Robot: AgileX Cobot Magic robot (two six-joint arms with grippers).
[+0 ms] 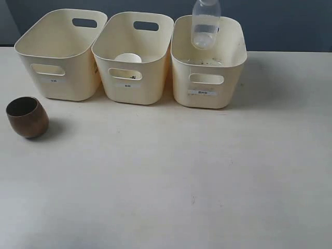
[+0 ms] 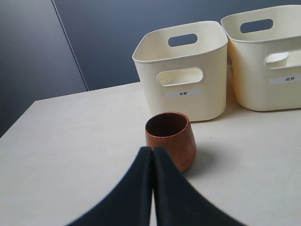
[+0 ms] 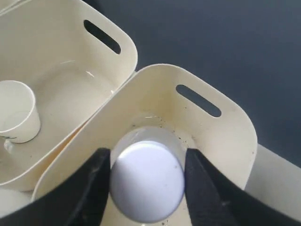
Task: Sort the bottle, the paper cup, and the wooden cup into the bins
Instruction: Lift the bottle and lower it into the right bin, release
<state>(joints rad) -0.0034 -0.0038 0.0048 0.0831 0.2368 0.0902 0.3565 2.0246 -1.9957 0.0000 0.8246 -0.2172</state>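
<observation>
Holding bottle [image 1: 206,23] above right bin [image 1: 181,85], wooden cup [image 1: 27,117] on table [image 1: 181,181]

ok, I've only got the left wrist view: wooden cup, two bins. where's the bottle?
Observer: The bottle hangs in the air over a third bin, to the right of your two.
Operator: held?
Observer: Yes, the right tool has it from above, fingers either side of the white cap.
Operator: paper cup?
Observer: The paper cup stands mouth up inside the middle bin.
</observation>
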